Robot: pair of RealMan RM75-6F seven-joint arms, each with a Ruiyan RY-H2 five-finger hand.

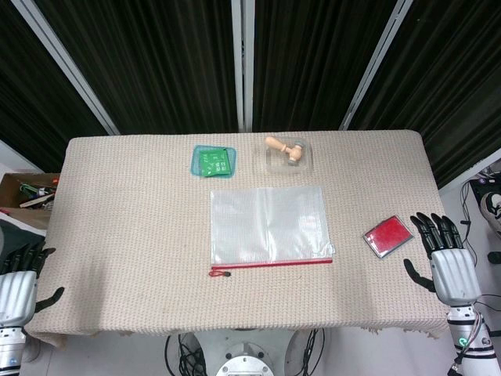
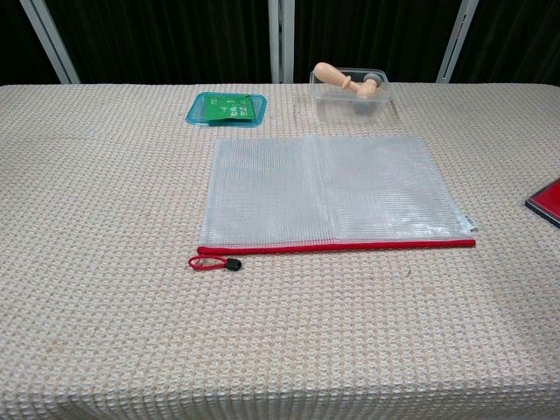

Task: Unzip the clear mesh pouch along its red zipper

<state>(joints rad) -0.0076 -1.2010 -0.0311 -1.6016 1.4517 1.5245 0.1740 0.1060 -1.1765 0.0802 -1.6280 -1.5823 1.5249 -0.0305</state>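
The clear mesh pouch (image 1: 268, 225) (image 2: 331, 190) lies flat in the middle of the table. Its red zipper (image 1: 274, 265) (image 2: 350, 248) runs along the near edge, zipped closed. The red pull loop with a black stopper (image 1: 221, 272) (image 2: 214, 262) sticks out at the pouch's near-left corner. My left hand (image 1: 17, 274) hovers off the table's left edge, fingers spread and empty. My right hand (image 1: 446, 258) hovers off the right edge, fingers spread and empty. Neither hand shows in the chest view.
A teal tray with a green card (image 1: 213, 162) (image 2: 227, 109) sits behind the pouch. A clear container holding a wooden tool (image 1: 288, 154) (image 2: 350, 90) stands beside it. A red flat case (image 1: 387, 236) (image 2: 546, 202) lies at the right. A cardboard box (image 1: 27, 197) stands off the left side.
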